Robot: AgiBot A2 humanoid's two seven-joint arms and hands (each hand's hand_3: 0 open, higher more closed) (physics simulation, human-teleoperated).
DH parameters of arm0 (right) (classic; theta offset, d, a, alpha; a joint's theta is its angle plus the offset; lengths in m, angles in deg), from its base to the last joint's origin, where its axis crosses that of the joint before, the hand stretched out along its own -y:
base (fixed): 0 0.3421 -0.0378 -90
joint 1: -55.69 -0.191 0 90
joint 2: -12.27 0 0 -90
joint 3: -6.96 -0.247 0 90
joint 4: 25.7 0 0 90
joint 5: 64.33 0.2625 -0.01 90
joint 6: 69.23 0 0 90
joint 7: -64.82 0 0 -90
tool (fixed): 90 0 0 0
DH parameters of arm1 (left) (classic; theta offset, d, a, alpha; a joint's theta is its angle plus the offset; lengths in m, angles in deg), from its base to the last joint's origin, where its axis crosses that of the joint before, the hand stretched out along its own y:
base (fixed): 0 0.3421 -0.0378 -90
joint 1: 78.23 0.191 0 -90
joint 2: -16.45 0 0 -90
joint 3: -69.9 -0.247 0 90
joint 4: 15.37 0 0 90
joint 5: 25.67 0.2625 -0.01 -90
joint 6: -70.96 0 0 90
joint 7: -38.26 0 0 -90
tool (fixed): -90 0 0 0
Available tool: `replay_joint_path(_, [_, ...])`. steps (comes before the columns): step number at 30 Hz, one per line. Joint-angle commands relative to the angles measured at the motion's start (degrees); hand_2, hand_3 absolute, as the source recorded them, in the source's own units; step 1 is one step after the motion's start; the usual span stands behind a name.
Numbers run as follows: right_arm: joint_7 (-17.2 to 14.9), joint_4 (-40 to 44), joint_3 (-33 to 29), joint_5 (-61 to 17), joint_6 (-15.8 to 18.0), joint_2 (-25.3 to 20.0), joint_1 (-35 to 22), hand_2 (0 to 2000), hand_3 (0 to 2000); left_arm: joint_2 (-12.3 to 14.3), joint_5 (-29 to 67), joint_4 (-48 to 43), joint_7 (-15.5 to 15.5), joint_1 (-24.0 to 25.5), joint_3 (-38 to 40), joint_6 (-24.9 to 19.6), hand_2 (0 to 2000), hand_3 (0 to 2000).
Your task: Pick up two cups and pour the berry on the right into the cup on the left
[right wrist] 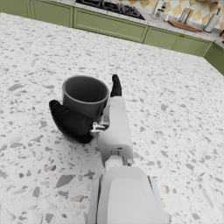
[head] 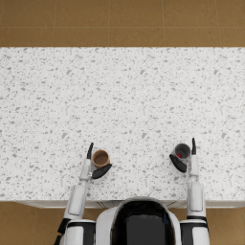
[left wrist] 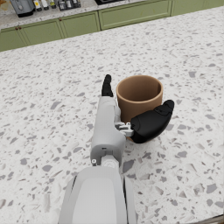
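My left hand (head: 94, 167) sits at the brown cup (head: 100, 158) on the near left of the table (head: 124, 95), and my right hand (head: 185, 160) sits at the grey cup (head: 182, 151) on the near right. Both cups stand upright on the table, well apart, so each arm takes the one on its own side.

In the left wrist view my left hand (left wrist: 131, 118) has its thumb wrapped against the near side of the brown cup (left wrist: 139, 97) and its other fingers (left wrist: 106, 85) straight along the outer side; whether they press the wall I cannot tell. The right hand (right wrist: 94, 116) cradles the grey cup (right wrist: 85, 96) the same way, thumb low against it. I judge both holds are set for lifting, not yet firm.

A red berry (head: 179, 155) shows inside the grey cup in the head view. The brown cup looks empty, ready to receive.

Green cabinets (left wrist: 78, 24) and a stove (right wrist: 111, 8) stand far off. Nothing lies between the two cups.
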Motion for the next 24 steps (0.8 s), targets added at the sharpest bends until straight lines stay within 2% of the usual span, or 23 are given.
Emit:
replay_joint_path(1, [0.03,2.74,-0.25,0.0,0.21,-0.11,-1.48,0,0,0.61,0.0,1.32,0.0,-1.17,-0.32,-0.01,0,0])
replay_joint_path(7, [-0.02,2.89,0.83,0.0,0.06,-0.68,-1.89,0,0,1.31,0.0,0.55,-0.07,-0.96,-0.36,0.15,0,0])
replay_joint_path(8, [-0.05,2.66,0.71,0.0,-0.1,-0.75,-1.88,1361,327,1.43,0.01,-0.14,-0.09,-0.94,-0.26,0.21,1361,327])
replay_joint_path(9, [-0.09,2.96,0.52,-0.01,2.55,-0.79,-1.91,2000,653,1.8,0.01,0.94,-0.13,-1.59,-0.05,-0.66,2000,653])
replay_joint_path(11, [-0.09,2.88,-0.06,-0.01,7.26,-0.9,-1.95,2000,1280,2.07,0.01,0.46,-0.16,-1.8,0.12,-2.28,2000,1280])
replay_joint_path(16, [-0.2,-0.32,-0.1,-0.03,7.93,-1.31,-1.55,2000,1280,2.96,0.02,-3.99,0.03,-2.41,-0.32,-2.18,2000,1280])
replay_joint_path(20, [-0.02,-8.38,1.11,-0.04,4.82,-1.52,-2.19,2000,1280,4.59,0.02,-6.06,0.09,-4.65,-2.71,-1.6,2000,1280])
replay_joint_path(24, [0.07,-12.91,3.5,-0.03,3.79,-1.75,-3.77,2000,1280,6.82,0.02,-5.31,0.05,-7.54,-5.57,-1.45,2000,1280])
